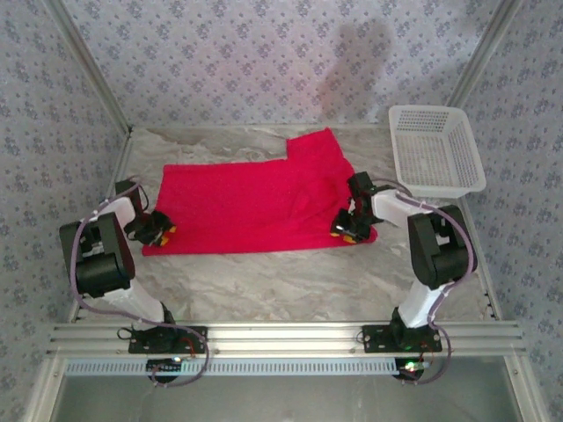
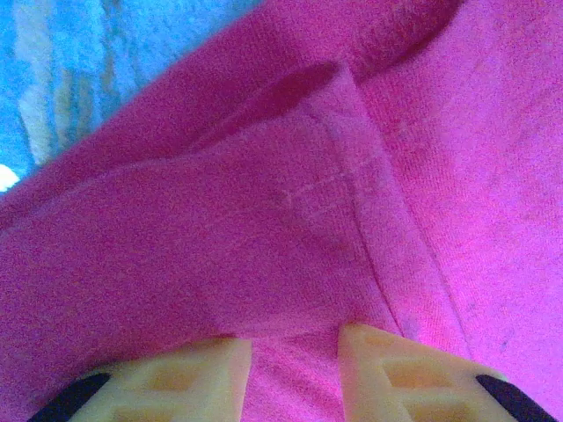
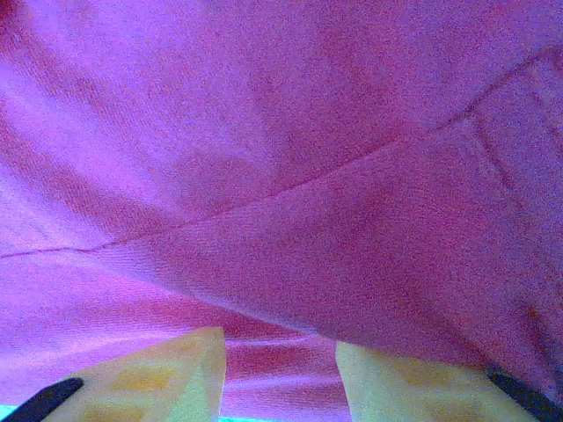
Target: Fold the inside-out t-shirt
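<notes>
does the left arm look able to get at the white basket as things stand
Probably not. The white plastic mesh basket sits at the far right corner, while the left claw is at the left edge of the bright red cloth t-shirt, the whole garment's width away.

No legible text, labels, brand marks, numbers or signs on anything in the three views.

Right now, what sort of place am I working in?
Probably a purpose-built robot test booth, not a home: patterned walls close in a marbled table, an aluminium rail runs along its near edge, and a basket and t-shirt lie on it.
</notes>
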Available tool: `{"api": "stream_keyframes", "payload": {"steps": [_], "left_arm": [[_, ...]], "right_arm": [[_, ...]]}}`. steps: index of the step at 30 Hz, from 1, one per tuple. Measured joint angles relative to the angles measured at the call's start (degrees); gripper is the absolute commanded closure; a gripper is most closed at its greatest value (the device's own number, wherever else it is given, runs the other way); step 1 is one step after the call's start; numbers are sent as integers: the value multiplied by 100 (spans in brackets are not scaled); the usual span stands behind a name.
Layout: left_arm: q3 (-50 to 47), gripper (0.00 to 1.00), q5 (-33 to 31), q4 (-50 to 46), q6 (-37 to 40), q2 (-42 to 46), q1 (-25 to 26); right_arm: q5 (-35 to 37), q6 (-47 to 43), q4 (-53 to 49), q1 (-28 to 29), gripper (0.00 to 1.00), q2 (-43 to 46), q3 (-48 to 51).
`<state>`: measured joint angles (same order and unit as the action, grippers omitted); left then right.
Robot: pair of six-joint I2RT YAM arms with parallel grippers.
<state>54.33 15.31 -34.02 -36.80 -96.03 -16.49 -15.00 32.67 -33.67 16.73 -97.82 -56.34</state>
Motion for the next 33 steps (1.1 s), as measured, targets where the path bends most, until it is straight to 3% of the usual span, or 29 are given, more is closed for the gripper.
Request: {"api": "stream_keyframes", "payload": {"steps": [6, 10, 15, 19, 25, 27, 29, 31, 33], "left_arm": [[199, 67, -758, -426, 105, 275, 317], [702, 67, -1250, -734, 140, 763, 1019], [1003, 67, -1399, -824, 142, 1182, 1580], [1001, 67, -1517, -1003, 151, 1193, 1582], [979, 66, -1609, -1130, 186, 1193, 1576], [968, 67, -1611, -1137, 186, 1193, 1576], [968, 67, -1615, -1143, 186, 1193, 1576], [968, 67, -1624, -1145, 188, 1193, 1576], [968, 66, -1624, -1152, 192, 1193, 1576]], "right_arm": [[431, 11, -511, 334, 55, 514, 37], [577, 9, -468, 459, 54, 520, -564], [715, -103, -179, 765, 49, -271, -1880], [776, -229, -79, 964, 48, -1224, -2793], [730, -251, -192, 977, 51, -1939, -3265], [695, -254, -251, 979, 60, -2017, -3386], [643, -278, -258, 984, 83, -2079, -3523], [579, -260, -260, 986, 100, -2127, -3648], [520, -229, -286, 994, 100, -2179, -3775]]}}
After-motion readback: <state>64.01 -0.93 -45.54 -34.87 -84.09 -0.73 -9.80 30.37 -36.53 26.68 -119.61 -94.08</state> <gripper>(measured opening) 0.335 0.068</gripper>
